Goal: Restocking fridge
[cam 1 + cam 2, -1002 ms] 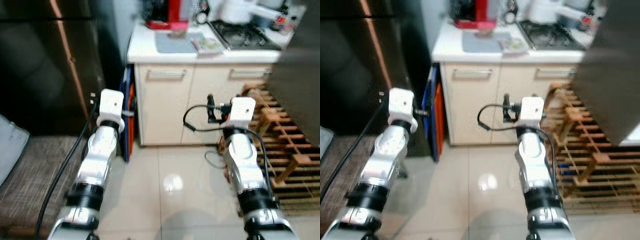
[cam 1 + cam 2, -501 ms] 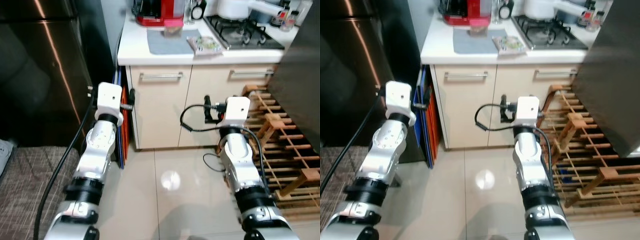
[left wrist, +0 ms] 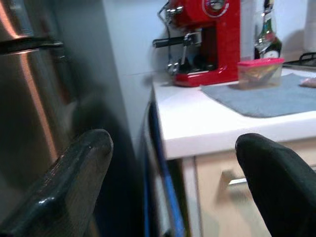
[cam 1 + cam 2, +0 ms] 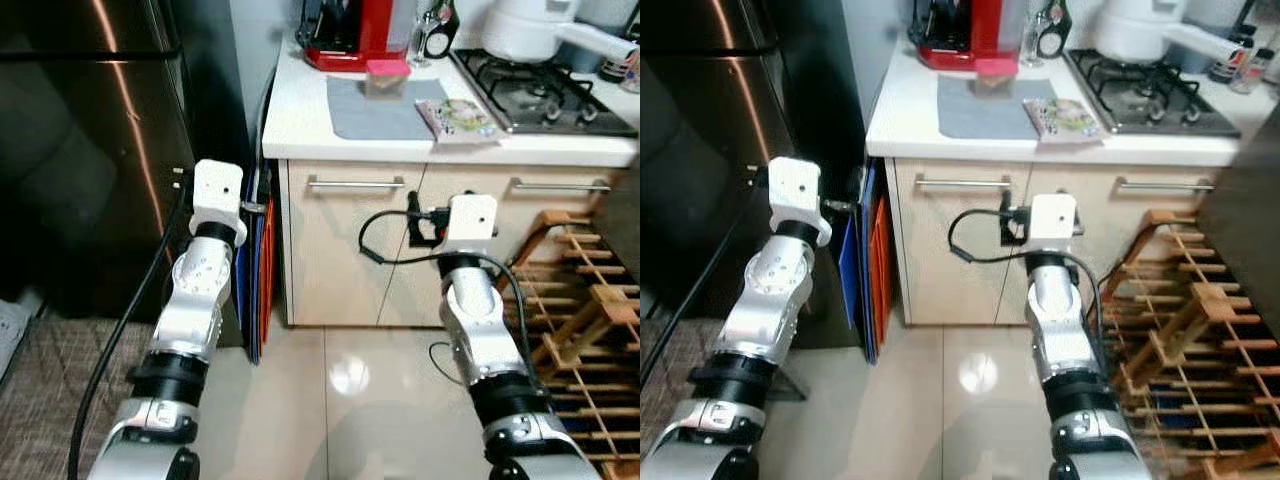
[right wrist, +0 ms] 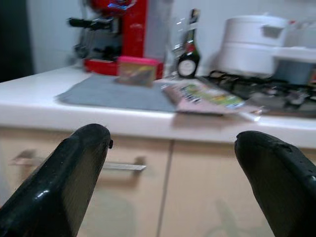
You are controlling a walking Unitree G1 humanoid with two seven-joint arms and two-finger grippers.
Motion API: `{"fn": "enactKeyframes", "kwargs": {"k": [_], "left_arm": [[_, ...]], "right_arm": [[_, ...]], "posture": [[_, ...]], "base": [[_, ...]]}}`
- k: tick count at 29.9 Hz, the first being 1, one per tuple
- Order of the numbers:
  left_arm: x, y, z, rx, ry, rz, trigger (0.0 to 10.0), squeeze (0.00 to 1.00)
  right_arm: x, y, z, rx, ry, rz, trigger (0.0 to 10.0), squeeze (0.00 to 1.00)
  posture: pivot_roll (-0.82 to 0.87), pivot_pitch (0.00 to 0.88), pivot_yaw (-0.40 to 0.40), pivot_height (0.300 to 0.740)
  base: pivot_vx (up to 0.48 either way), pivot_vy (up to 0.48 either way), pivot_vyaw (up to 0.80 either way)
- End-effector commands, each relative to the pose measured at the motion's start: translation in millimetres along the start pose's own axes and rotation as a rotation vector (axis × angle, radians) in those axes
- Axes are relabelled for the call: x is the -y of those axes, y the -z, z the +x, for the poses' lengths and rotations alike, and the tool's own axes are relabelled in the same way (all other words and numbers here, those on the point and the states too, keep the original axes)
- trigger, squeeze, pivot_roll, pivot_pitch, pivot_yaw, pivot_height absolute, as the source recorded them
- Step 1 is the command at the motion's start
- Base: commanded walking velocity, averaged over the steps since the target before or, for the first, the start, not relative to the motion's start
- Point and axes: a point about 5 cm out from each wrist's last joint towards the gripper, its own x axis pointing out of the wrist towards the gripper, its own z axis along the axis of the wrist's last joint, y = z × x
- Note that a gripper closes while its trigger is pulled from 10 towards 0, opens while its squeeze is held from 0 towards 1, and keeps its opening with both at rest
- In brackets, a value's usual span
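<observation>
Both silver arms reach forward at cabinet height before a white tabletop [image 4: 300,110]; the left claw [image 3: 173,187] and the right claw [image 5: 173,182] each stand wide open, holding nothing. The tall dark steel fridge [image 4: 90,150] stands closed at the robot's left, just beside the cream cabinet with metal bar handles [image 4: 355,185] — flat blue and orange boards [image 4: 258,270] are wedged upright between them. On the tabletop a small clear box with a pink lid [image 4: 386,78] rests on a grey mat [image 4: 375,105] before a red coffee machine [image 4: 355,35], with a flat printed food packet [image 4: 458,118] beside the gas hob [image 4: 545,90].
</observation>
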Motion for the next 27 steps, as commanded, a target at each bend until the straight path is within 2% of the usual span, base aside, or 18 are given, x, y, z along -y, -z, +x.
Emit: {"fn": "enactKeyframes", "kwargs": {"k": [1,4,10,18,27], "left_arm": [[9.4,-10.8,2.6,0.052,0.040,-0.011,10.0,0.00],[11.9,-13.0,2.6,0.067,0.057,-0.004,10.0,0.00],[15.5,-17.2,3.7,0.089,0.078,0.001,10.0,0.00],[20.2,-25.5,5.2,0.136,0.109,0.021,10.0,0.00],[23.7,-38.1,7.0,0.187,0.131,0.018,10.0,0.00]], "right_arm": [[9.5,-6.6,1.0,0.036,0.039,-0.011,10.0,0.28],[9.2,-8.3,1.5,0.042,0.037,-0.029,10.0,0.28],[7.5,-9.6,1.6,0.054,0.037,-0.030,10.0,0.29],[5.4,-17.3,2.2,0.096,0.027,-0.066,10.0,0.29],[3.2,-30.4,4.5,0.160,0.033,-0.071,10.0,0.31]], "posture": [[-0.06,0.000,0.005,0.740],[-0.06,0.000,0.009,0.740],[-0.06,0.000,0.009,0.740],[-0.06,0.000,0.009,0.740],[-0.06,0.000,0.011,0.740]], "base": [[0.480,0.000,0.00],[0.480,0.000,0.00],[0.480,0.000,-0.58],[0.480,0.000,0.00],[0.480,0.000,-0.76]]}}
